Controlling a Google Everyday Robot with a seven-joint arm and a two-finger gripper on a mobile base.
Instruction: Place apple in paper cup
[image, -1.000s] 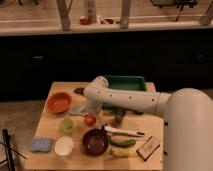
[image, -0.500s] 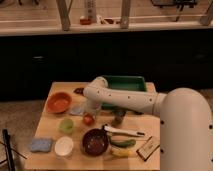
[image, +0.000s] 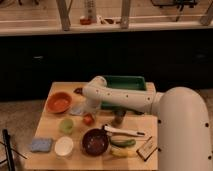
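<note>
The apple (image: 88, 119) is small and red-orange and sits on the wooden table (image: 50, 131), a little left of centre. My gripper (image: 90, 111) hangs down from the white arm (image: 120, 98) just behind and above the apple. The paper cup (image: 64, 146) is white with a cream inside. It stands upright near the front left of the table, below and left of the apple and apart from the gripper.
A pale green cup (image: 66, 125) stands between apple and paper cup. A dark maroon bowl (image: 95, 141) sits right of the paper cup. An orange bowl (image: 59, 102), blue sponge (image: 41, 145), green tray (image: 123, 83), can (image: 118, 118), white utensil (image: 124, 132) and banana (image: 120, 152) are also there.
The arm and gripper have edged slightly left, just behind and above the apple. The apple has shifted slightly left; the cups have not visibly moved.
</note>
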